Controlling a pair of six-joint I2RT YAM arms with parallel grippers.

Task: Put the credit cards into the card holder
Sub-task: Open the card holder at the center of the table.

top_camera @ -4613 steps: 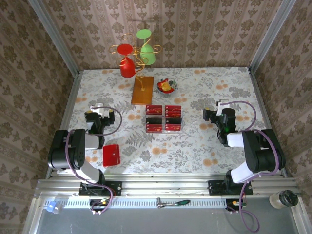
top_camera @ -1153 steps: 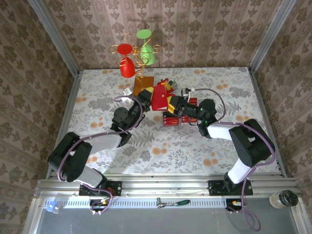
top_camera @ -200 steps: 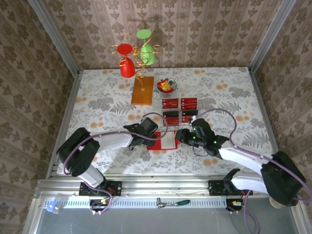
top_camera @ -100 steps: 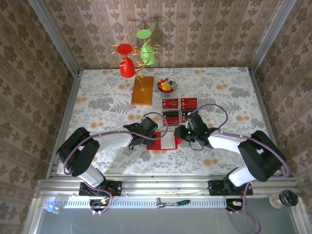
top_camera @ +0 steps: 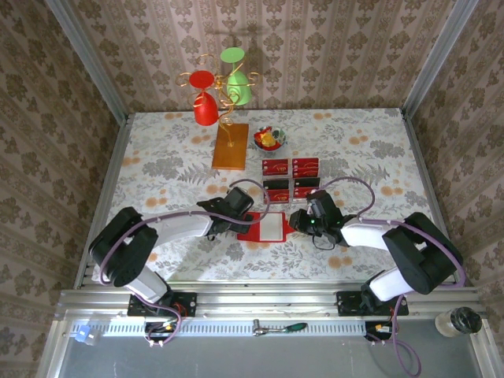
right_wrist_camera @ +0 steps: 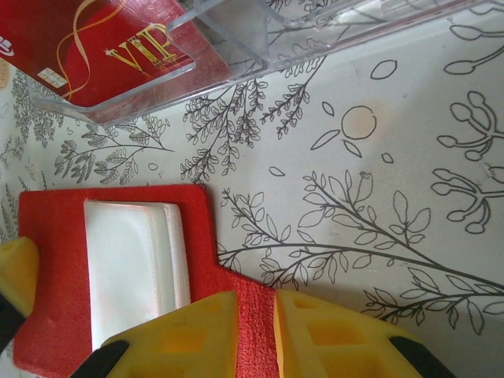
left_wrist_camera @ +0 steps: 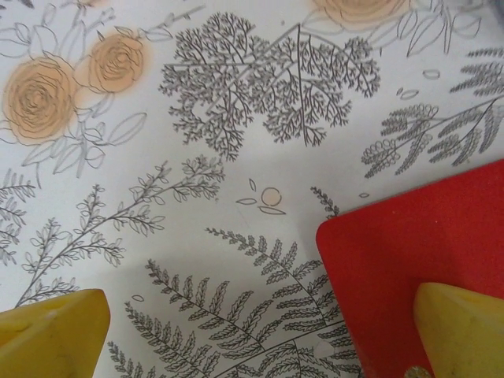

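The card holder lies open on the flowered table, red with a pale inside. My right gripper is at its right edge, its yellow fingers shut on a red textured flap of the holder. My left gripper hovers low over the holder's left edge, open; one finger is above the red cover, the other above bare table. The red credit cards with gold VIP lettering lie in a clear tray just behind the holder.
A wire stand with a red and a green goblet rises from a wooden base at the back. A small bowl of sweets sits beside it. The clear tray's edge lies close to the holder's far side.
The right arm's forearm has stretched in toward the table's middle while its gripper came down to the holder's right edge. The left gripper and the holder have moved from the left toward the middle.
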